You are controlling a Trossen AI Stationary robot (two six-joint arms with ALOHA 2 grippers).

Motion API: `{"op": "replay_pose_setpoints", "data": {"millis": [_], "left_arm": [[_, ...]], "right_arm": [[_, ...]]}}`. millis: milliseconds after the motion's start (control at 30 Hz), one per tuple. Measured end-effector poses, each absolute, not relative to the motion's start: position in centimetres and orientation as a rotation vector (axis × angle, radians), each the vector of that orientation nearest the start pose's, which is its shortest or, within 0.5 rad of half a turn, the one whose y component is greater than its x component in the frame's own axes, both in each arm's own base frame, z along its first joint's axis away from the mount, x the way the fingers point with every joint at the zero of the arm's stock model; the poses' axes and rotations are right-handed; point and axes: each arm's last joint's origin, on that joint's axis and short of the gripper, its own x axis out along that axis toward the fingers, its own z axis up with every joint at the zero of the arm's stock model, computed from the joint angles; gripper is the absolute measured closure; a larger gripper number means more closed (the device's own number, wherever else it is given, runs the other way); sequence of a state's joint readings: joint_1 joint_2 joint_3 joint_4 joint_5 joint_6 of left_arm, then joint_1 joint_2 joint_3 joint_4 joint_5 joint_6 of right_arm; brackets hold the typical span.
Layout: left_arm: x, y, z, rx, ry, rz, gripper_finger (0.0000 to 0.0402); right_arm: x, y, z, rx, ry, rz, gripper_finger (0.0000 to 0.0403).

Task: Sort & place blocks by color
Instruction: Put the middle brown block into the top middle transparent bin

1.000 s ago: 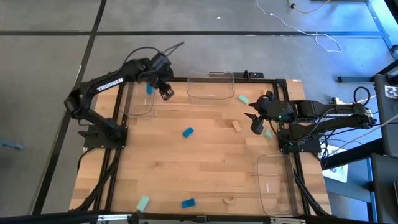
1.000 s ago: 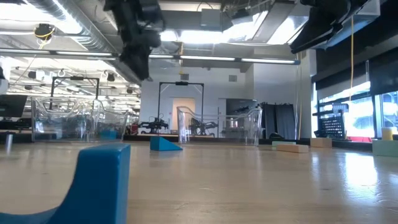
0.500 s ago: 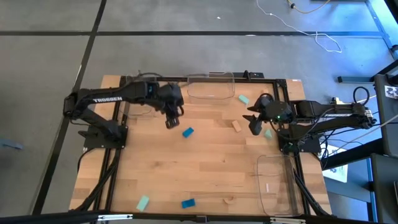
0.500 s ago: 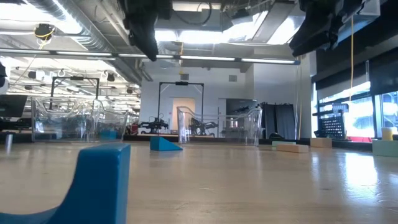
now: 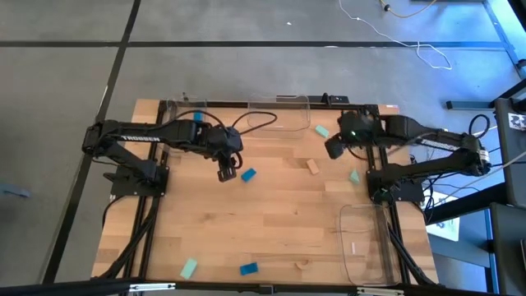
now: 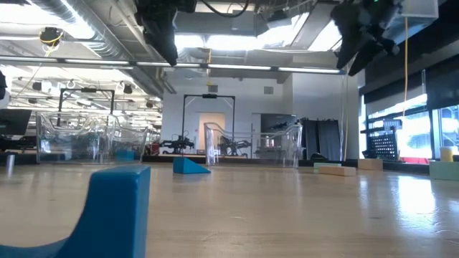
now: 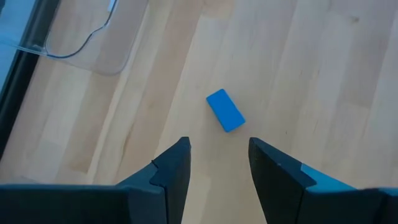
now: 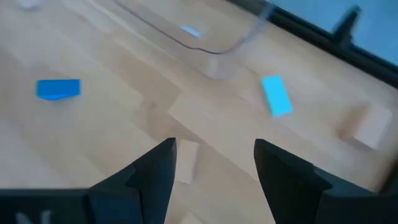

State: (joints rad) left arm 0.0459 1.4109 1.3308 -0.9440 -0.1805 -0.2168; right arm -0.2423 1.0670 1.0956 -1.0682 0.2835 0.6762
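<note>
Small blocks lie flat on the wooden table [image 5: 271, 222]. My left gripper [image 5: 225, 174] [image 7: 217, 158] hangs open above the table, just left of a blue block [image 5: 248, 174] [image 7: 225, 111] at mid-table. My right gripper [image 5: 333, 150] [image 8: 214, 165] hangs open at the far right, above a tan block [image 5: 312, 167] [image 8: 185, 163], with a mint block [image 5: 321, 131] [image 8: 275, 95] a little beyond it. Another mint block [image 5: 354, 176] lies by the right edge. One blue block [image 5: 197, 117] sits in the far-left tray. Both grippers are empty.
Clear plastic trays stand at the far left [image 5: 182, 131], far middle [image 5: 278, 115] and near right [image 5: 364, 242]. Along the near edge lie a mint block [image 5: 189, 268], a blue block [image 5: 249, 268] [image 6: 115, 208] and a tan block [image 5: 302, 265]. Bare wood spans the middle.
My left gripper has swung from over the far-left tray toward the table's middle and near side, rolling as it went, and now hangs beside the mid-table blue block. My right gripper has shifted toward the far edge and rolled. No block has moved.
</note>
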Motion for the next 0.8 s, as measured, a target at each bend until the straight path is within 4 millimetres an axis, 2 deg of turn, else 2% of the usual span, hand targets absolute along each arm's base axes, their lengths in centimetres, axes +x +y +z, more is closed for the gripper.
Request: {"op": "replay_pose_setpoints", "data": {"millis": [200, 400, 500, 800], "left_arm": [[27.6, 1.8, 32.2, -0.118, 1.001, 0.313, 0.0248], [27.5, 1.8, 32.1, -0.121, 1.015, 0.306, 0.0248], [27.5, 1.7, 32.1, -0.125, 1.017, 0.298, 0.0248], [27.5, 1.7, 32.1, -0.127, 1.017, 0.297, 0.0248]], "right_arm": [[20.0, -9.2, 30.7, 0.651, 1.040, -0.932, 0.0186], [21.5, -13.4, 27.5, 0.673, 1.214, -0.928, 0.0186], [21.9, -15.1, 25.9, 0.632, 1.300, -0.898, 0.0186], [22.7, -19.9, 21.7, 0.667, 1.338, -0.859, 0.0186]]}}
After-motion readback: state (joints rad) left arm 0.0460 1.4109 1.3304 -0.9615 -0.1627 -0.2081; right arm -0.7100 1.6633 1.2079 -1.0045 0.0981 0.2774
